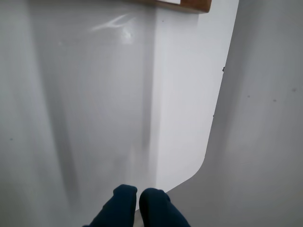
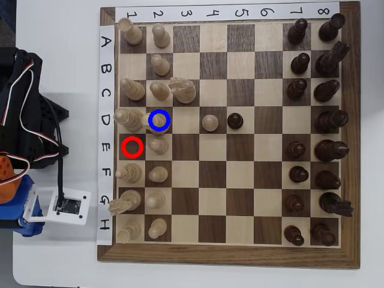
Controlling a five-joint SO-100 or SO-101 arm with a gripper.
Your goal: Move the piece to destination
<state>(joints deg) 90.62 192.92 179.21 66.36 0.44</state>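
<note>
On dark-brown blue-circled square (image 2: 159,120): tall cream light-wood chess piece (image 2: 155,119), slim, round-topped, pawns crowding both sides. Dark-blue two-finger claw (image 1: 138,191) pinched together, empty, off-board.

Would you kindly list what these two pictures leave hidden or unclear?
- Wrist view: the chessboard is cut off by the top edge; only a corner shows, no pieces.
- Wrist view: the gripper is cropped by the bottom edge.
- Overhead view: the gripper's fingers are not identifiable.
- Overhead view: the blue circle hides part of its piece.

1. The board (image 2: 240,150) is chequered in dark-brown and light wood.
2. A cream piece (image 2: 157,120) is ringed by a blue circle (image 2: 159,120).
3. A red circle (image 2: 132,147) is seen.
4. The gripper (image 1: 138,196) is dark blue.
</note>
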